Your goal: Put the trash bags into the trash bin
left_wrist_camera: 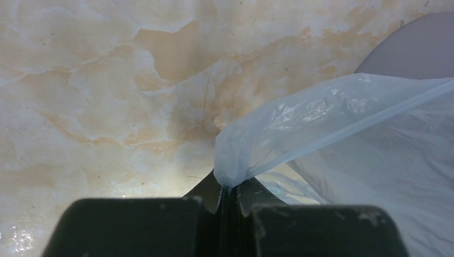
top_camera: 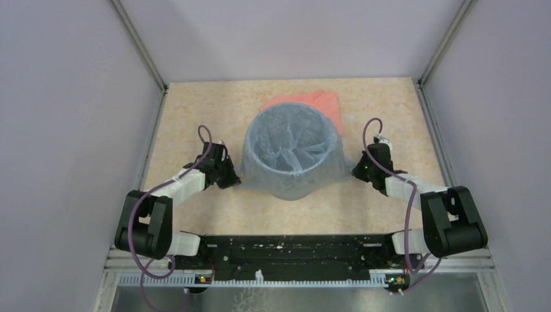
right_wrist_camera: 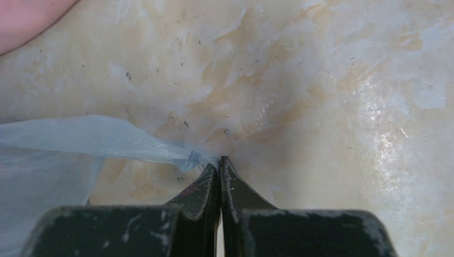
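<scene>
The pale-blue translucent trash bag is draped over and into the grey round trash bin at the table's middle; the bin's lower part shows bare below the plastic. My left gripper is shut on the bag's left edge, which bunches at its tips in the left wrist view. My right gripper is shut on the bag's right edge, a thin pulled corner in the right wrist view. Both grippers sit low beside the bin, one at each side, and the bag is stretched between them.
A salmon-pink folded piece lies on the table behind the bin; a corner of it shows in the right wrist view. Grey walls enclose the marbled beige table at left, right and back.
</scene>
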Controlling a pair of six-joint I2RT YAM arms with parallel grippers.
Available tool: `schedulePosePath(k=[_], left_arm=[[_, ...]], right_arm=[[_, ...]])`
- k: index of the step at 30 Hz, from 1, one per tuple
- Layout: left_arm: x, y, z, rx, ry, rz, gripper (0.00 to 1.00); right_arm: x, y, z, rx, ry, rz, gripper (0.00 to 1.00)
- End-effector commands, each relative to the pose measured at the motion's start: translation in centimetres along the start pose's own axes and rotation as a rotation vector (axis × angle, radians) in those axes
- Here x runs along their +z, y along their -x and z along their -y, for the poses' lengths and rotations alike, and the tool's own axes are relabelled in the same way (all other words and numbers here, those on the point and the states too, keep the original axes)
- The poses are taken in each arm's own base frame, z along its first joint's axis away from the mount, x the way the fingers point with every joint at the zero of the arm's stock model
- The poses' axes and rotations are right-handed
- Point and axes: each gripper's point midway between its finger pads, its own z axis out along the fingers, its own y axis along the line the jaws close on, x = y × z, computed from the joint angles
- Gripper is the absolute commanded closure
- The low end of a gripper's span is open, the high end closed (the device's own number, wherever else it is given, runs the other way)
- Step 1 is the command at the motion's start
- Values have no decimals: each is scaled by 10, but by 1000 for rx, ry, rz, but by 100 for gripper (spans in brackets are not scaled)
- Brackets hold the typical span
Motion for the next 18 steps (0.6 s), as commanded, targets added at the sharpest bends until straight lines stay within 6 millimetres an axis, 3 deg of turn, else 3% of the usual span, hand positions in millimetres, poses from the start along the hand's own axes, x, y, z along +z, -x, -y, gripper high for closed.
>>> schedulePosePath(k=[1, 3, 7, 12, 18], left_arm=[[-1, 18, -5, 3, 20, 62, 100], [-2, 19, -2, 6, 6, 61, 100], [-8, 22, 8, 16, -33, 59, 100], [-15, 24, 15, 29, -68, 72, 86], [-25, 23, 22, 39, -111, 86, 74]], right_arm=[[5, 12, 10, 30, -24, 38, 100], [4, 15, 6, 32, -10, 41, 96], [-6, 24, -2, 39, 20, 55, 76], [-22, 37, -14, 31, 62, 72, 54], [-53, 62, -26, 11, 82, 118, 39]])
